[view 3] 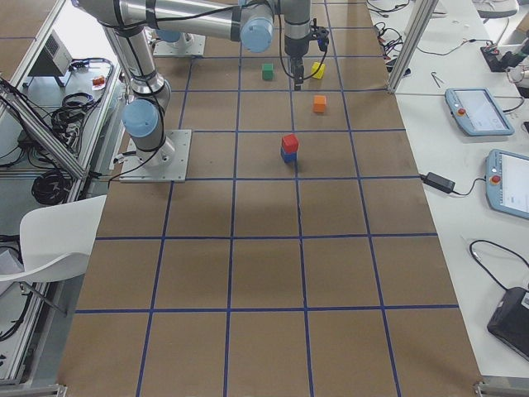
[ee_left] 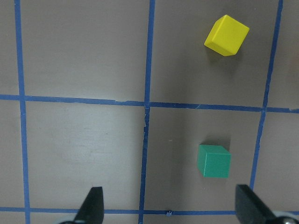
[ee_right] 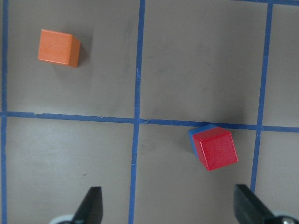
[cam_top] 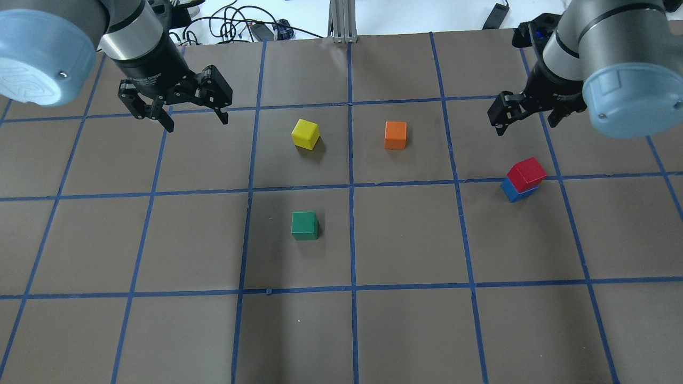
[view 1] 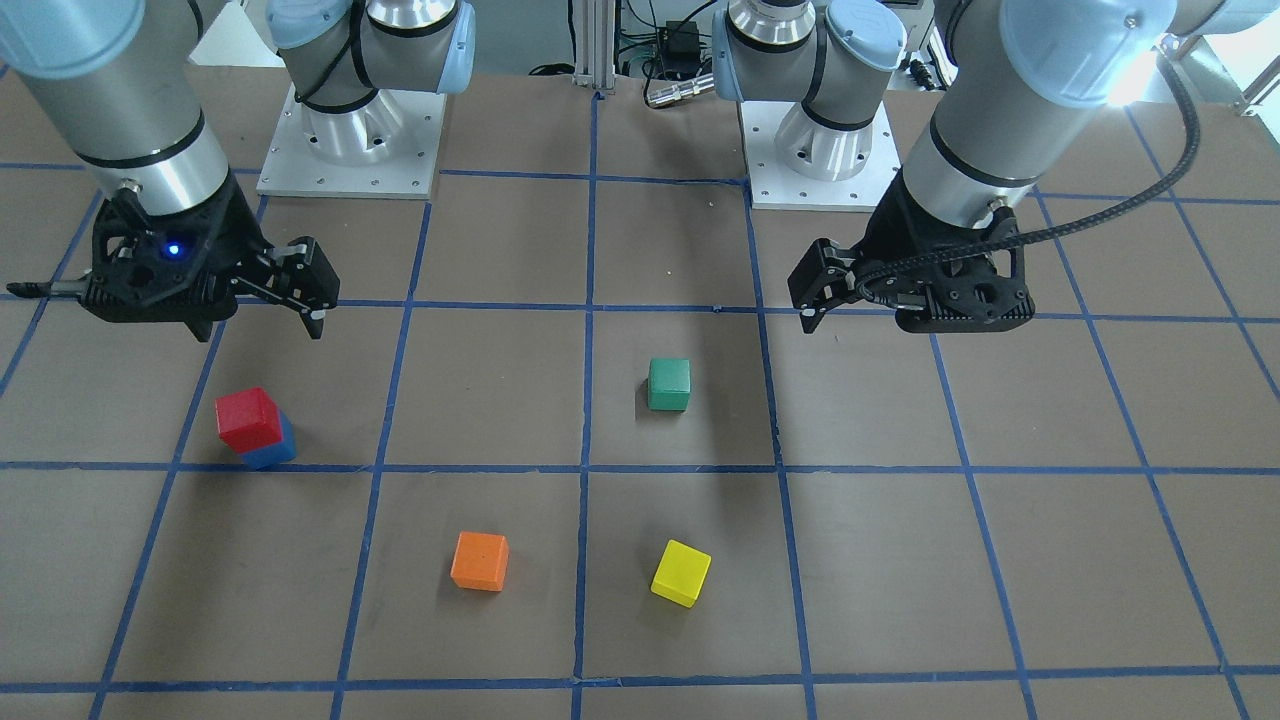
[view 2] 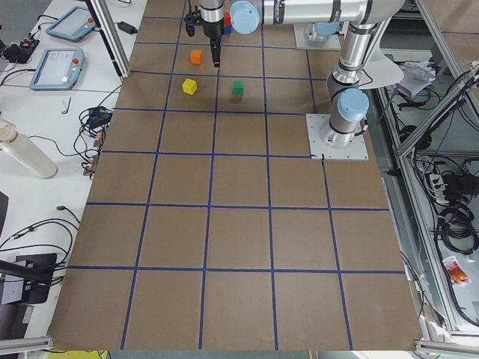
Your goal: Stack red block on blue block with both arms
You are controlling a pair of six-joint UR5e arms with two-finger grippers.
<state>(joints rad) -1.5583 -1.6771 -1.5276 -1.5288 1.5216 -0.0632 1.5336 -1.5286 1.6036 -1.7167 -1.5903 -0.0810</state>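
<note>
The red block [view 1: 247, 417] sits on top of the blue block [view 1: 272, 452], turned a little askew; the stack also shows in the overhead view, red [cam_top: 526, 173] on blue [cam_top: 513, 191], and in the right wrist view [ee_right: 216, 148]. My right gripper [cam_top: 525, 127] is open and empty, raised above the table a little beyond the stack and apart from it. My left gripper [cam_top: 197, 124] is open and empty, raised over the other half of the table, far from the stack. Its fingertips [ee_left: 95, 201] frame bare table.
A green cube [cam_top: 304, 225] lies near the table's middle. A yellow cube [cam_top: 306, 133] and an orange cube [cam_top: 395, 135] lie farther out, between the two grippers. Blue tape lines grid the brown table [cam_top: 405, 330]. The arm bases [view 1: 350, 150] stand at the robot's edge.
</note>
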